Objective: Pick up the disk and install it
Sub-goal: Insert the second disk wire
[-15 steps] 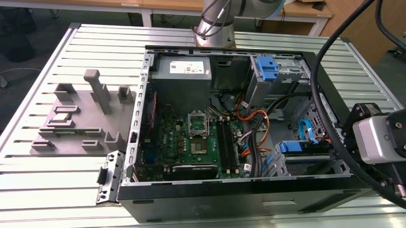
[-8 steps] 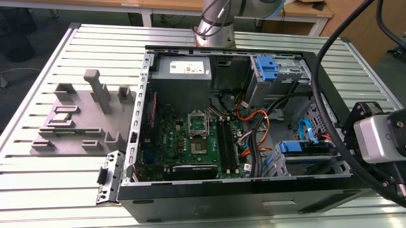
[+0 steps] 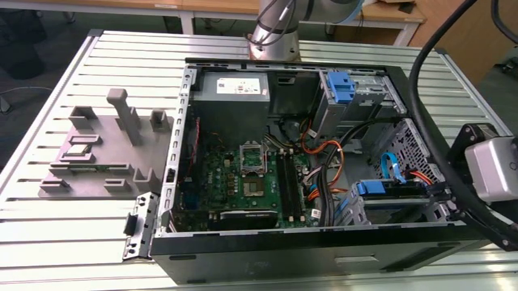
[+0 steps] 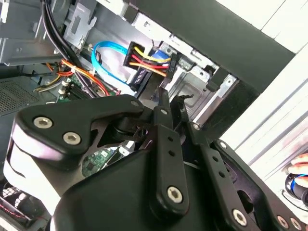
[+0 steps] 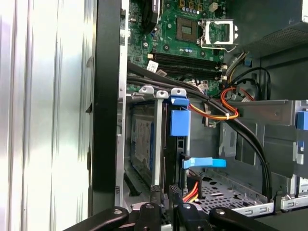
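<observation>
The disk (image 3: 390, 189) sits in the metal drive cage at the case's front corner on the exterior view's right, its blue carrier showing. In the first wrist view the disk (image 5: 142, 139) stands edge-on inside the cage, with silver body, pale label and blue carrier strip (image 5: 179, 121). My gripper (image 5: 164, 196) is at the cage's edge, right by the end of the disk, its fingers together with nothing between them. In the second wrist view the gripper (image 4: 173, 103) points at the cage corner beside a yellow, red and black cable plug (image 4: 148, 61).
The open computer case (image 3: 283, 242) lies on a slatted metal table (image 3: 73, 242). An upright blue bracket (image 3: 341, 88) is fixed to the far drive cage. Orange and black cables (image 5: 226, 113) cross beside the disk cage. A grey parts fixture (image 3: 105, 151) stands on the exterior view's left.
</observation>
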`<state>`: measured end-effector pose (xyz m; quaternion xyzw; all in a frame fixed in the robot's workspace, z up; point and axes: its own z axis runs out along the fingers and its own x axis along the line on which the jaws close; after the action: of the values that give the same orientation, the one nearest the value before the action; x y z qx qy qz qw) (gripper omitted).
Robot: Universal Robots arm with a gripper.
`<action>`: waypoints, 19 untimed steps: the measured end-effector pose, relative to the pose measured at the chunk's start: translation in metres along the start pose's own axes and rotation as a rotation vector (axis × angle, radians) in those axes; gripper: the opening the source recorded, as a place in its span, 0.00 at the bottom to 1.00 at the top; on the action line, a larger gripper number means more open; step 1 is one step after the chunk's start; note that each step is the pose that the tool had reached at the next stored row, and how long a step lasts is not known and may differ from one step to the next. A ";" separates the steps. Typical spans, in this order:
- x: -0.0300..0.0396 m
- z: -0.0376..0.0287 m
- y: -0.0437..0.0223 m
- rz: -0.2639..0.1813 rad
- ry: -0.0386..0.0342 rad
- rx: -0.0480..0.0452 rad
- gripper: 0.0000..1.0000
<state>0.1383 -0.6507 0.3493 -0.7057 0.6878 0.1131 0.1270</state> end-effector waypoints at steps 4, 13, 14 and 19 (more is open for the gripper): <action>-0.0016 0.0010 -0.0094 0.000 -0.0001 -0.0002 0.22; -0.0094 0.0087 -0.0211 0.001 -0.0002 -0.0030 0.22; -0.0095 0.0087 -0.0220 0.001 0.0000 -0.0040 0.22; -0.0095 0.0087 -0.0223 0.002 0.0001 -0.0045 0.22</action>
<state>0.1605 -0.6383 0.3448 -0.7054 0.6881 0.1147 0.1253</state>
